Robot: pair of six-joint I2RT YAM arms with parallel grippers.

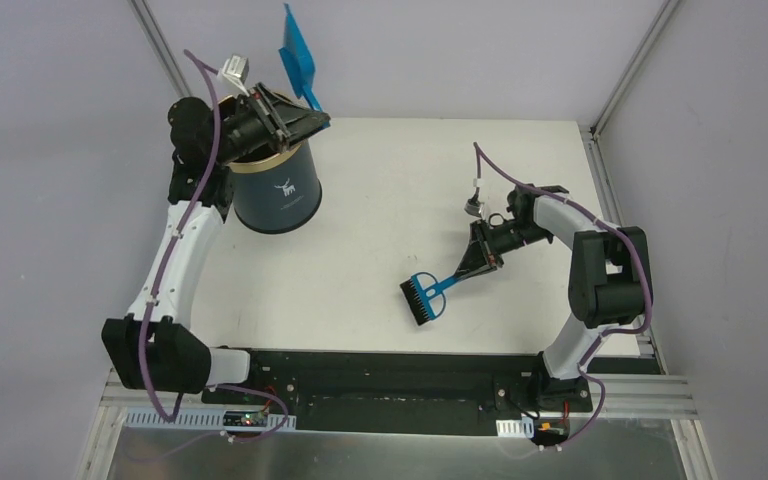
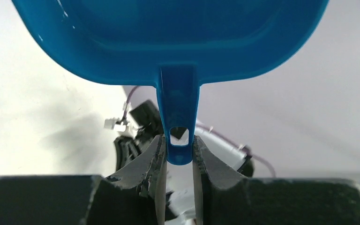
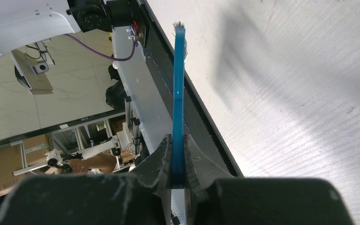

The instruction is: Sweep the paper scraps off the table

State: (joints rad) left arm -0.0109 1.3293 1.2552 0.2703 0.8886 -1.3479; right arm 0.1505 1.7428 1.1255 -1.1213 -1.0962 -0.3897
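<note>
My left gripper (image 1: pixel 312 118) is shut on the handle of the blue plastic dustpan (image 1: pixel 298 55) and holds it tipped up above the dark navy bin (image 1: pixel 278 190) at the back left. In the left wrist view the pan (image 2: pixel 168 37) fills the top, and its handle end sits between my jaws (image 2: pixel 179 154). My right gripper (image 1: pixel 468 270) is shut on the blue brush (image 1: pixel 425 297), whose black bristles point mostly to the left across the white table (image 1: pixel 390 180). In the right wrist view the brush (image 3: pixel 178 84) shows edge-on in my gripper (image 3: pixel 178 161). No paper scraps show in any view.
The black rail (image 1: pixel 400 362) runs along the table's front edge and also shows in the right wrist view (image 3: pixel 201 112). Grey walls and metal frame posts (image 1: pixel 165 55) stand behind the table. The bin's inside is hidden by my left arm.
</note>
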